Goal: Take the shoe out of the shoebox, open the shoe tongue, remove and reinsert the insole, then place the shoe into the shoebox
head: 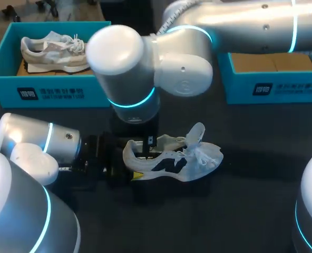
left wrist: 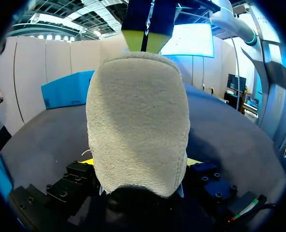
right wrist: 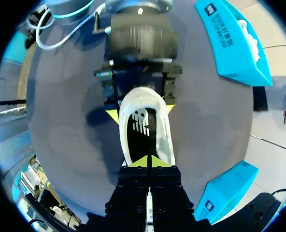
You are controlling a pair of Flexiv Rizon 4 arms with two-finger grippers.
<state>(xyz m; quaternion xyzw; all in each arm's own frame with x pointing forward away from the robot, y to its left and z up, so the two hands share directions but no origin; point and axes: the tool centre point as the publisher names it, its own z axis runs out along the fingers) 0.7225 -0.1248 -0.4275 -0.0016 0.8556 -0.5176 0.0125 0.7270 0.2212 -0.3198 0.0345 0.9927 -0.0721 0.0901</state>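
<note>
A white mesh shoe [head: 185, 163] stands upright on the dark table, toe pointing right. My left gripper [head: 130, 162] comes in from the left and its wide-set jaws clasp the heel [left wrist: 138, 121] from both sides. In the right wrist view its yellow fingertips [right wrist: 113, 116] press against the heel's flanks. From above, my right gripper [head: 147, 150] reaches down into the shoe's opening. Its tips [right wrist: 148, 162] are shut together just over the dark insole [right wrist: 142, 128]. Whether they pinch the insole is hidden. The same shut right gripper [left wrist: 147, 41] shows above the heel collar.
A blue shoebox [head: 50, 95] at the back left holds a second pale shoe [head: 53, 52]. Another blue shoebox [head: 274, 87] stands at the back right under my right arm. Both boxes [right wrist: 230, 43] [right wrist: 225, 191] lie well away from the shoe.
</note>
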